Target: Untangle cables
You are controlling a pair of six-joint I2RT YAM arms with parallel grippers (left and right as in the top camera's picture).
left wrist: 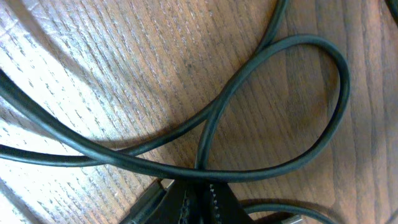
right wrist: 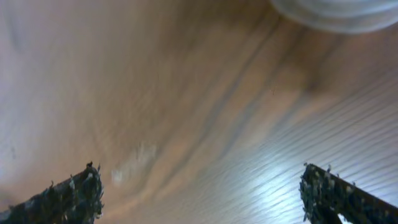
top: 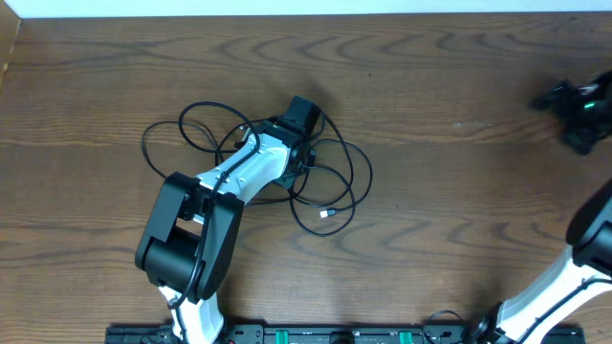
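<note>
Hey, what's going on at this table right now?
A two-armed robot is working on a tangle of black cables looped on the wooden table. The left arm's fingers are shut, down in the middle of the tangle where strands cross; whether they pinch one is unclear. The right arm's fingers are wide open over bare wood at the far right, away from the cables.

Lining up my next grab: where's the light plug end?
Overhead, just below centre: the plug lies at the lower right edge of the cables, right of the left arm.
</note>
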